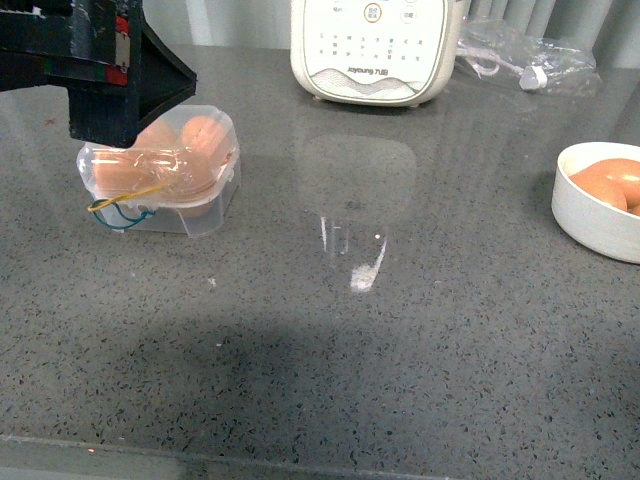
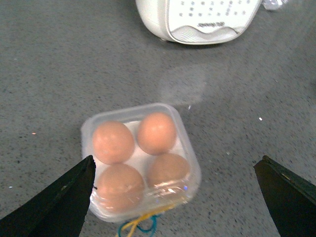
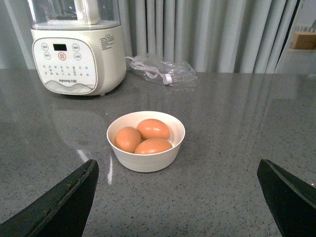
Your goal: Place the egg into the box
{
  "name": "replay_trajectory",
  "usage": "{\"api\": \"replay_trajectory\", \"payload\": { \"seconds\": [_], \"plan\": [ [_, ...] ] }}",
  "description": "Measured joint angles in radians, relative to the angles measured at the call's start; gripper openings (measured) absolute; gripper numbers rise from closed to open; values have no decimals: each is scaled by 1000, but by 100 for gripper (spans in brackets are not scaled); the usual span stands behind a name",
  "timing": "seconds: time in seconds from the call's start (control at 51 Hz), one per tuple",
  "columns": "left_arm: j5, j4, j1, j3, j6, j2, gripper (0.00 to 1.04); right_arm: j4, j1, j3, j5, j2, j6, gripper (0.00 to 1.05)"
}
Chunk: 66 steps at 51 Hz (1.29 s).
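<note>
The clear box (image 1: 205, 215) stands at the table's left, its yellow and blue cords (image 1: 125, 205) hanging toward me. In the left wrist view the box (image 2: 89, 129) holds four brown eggs (image 2: 113, 142), one per cell; the clear lid seems to lie over them. My left gripper (image 1: 110, 70) hovers open and empty just above the box, which sits nearer one finger than the other (image 2: 176, 165). My right gripper (image 3: 177, 165) is open and empty, short of a white bowl (image 3: 145, 163) with three brown eggs (image 3: 153, 128). It is out of the front view.
The white bowl (image 1: 590, 225) sits at the front view's right edge. A cream kitchen appliance (image 1: 375, 50) stands at the back centre, with a crumpled clear plastic bag (image 1: 530, 60) to its right. Grey curtains hang behind the table in the right wrist view.
</note>
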Motion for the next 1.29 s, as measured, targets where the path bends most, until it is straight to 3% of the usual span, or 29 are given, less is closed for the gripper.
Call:
{"api": "replay_trajectory", "payload": {
  "seconds": [0.196,0.569,1.0,1.039,1.078,1.157,1.294],
  "plan": [
    [10,-38,41,8,11,-51,98,0,0,0,0,0,0,97],
    [118,-167,259,35,8,-244,98,0,0,0,0,0,0,97],
    [426,-390,589,-85,193,-533,98,0,0,0,0,0,0,97],
    [386,-325,592,-117,166,-547,94,0,0,0,0,0,0,97],
    [282,-163,585,-200,108,-578,85,0,0,0,0,0,0,97],
    [210,-16,553,-298,28,-623,73,0,0,0,0,0,0,97],
    [136,37,479,-399,-35,-708,48,0,0,0,0,0,0,97]
  ]
}}
